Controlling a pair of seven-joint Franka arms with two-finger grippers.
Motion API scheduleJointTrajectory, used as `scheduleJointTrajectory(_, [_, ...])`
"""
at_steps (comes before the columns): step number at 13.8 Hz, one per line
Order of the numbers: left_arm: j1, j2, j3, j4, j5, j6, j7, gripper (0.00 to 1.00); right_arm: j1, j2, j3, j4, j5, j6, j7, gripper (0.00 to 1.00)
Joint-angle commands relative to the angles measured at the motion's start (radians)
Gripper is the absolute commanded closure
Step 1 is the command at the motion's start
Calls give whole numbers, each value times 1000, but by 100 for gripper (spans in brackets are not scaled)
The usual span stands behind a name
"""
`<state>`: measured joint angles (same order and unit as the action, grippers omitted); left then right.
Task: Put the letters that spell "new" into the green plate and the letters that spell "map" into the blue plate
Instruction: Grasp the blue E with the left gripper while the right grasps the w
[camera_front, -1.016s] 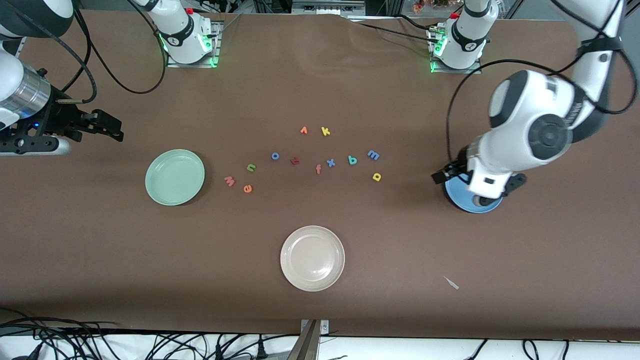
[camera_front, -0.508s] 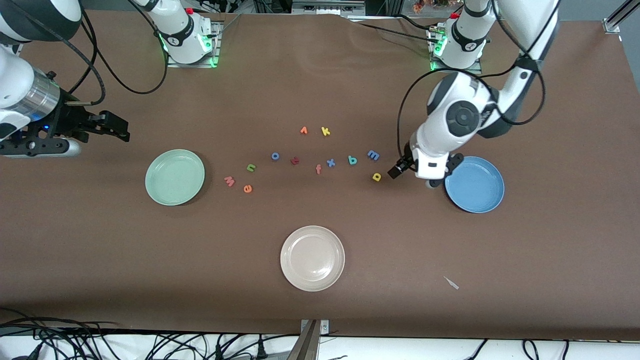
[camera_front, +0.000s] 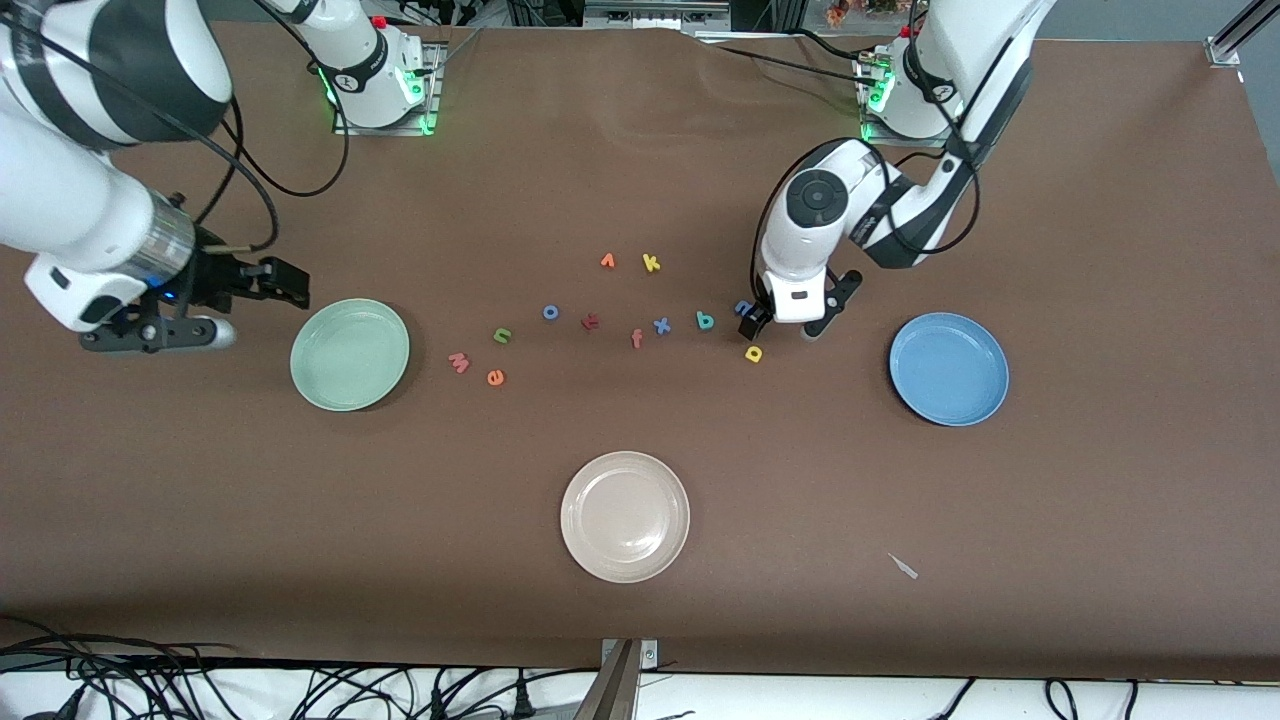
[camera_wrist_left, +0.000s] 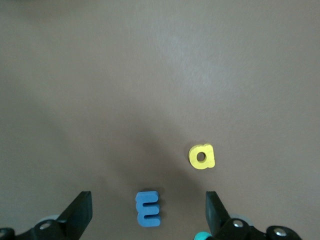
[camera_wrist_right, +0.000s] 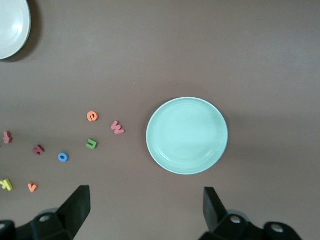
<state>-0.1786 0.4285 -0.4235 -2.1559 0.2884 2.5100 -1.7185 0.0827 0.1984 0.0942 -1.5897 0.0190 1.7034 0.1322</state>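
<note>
Brown table (camera_front: 1100, 200): left pincer (camera_wrist_left: 145, 212) spread over blue m (camera_wrist_left: 148, 209).

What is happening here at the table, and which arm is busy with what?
Nothing is sorted yet: the green plate and the blue plate hold no letters. The left gripper hangs open over the blue m, with the yellow a close beside it. The right gripper is open too, near the green plate at the right arm's end of the table. The green n, orange e and pink w lie on the table beside that plate.
</note>
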Motion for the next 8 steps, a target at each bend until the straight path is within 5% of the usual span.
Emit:
scheduleJointTrajectory(1, [-10, 62, 2, 17, 69, 44, -84, 6, 25, 18, 2, -13, 6, 56, 75, 0])
scheduleJointTrajectory(8, [-27, 95, -6, 25, 68, 47, -85, 21, 26, -8, 82, -349, 1, 445, 193, 0])
